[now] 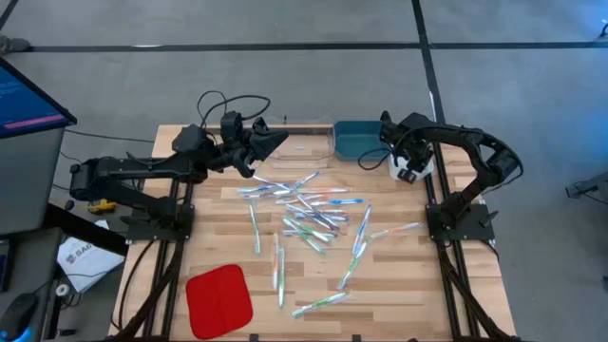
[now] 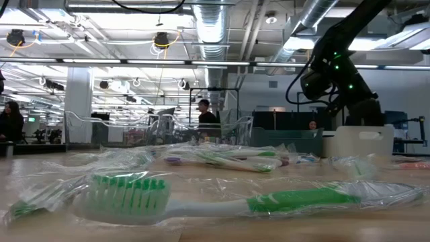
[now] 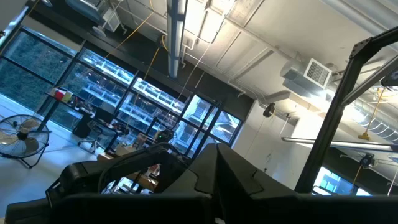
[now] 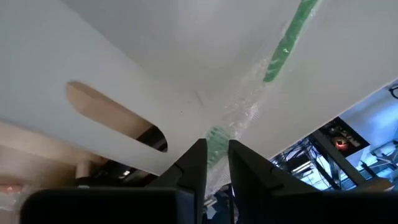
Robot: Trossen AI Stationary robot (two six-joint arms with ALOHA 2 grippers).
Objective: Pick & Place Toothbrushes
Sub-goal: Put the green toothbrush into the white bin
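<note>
Right claw [image 4: 216, 163] clamped on green toothbrush [image 4: 287, 45] over white bin [image 1: 414, 165], left claw [image 1: 275, 141] shut.

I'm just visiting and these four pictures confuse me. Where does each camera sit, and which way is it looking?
High view: above the table, looking straight down; both arms show, with scattered toothbrushes.
Low view: at tabletop height, looking level across wrapped toothbrushes into the room; one arm hangs above a white bin.
Left wrist view: on the left arm, tilted up at ceiling and windows; the left gripper shows.
Right wrist view: right gripper pinches a green toothbrush against the white bin.
Shared: high and low both show the toothbrush pile.
</note>
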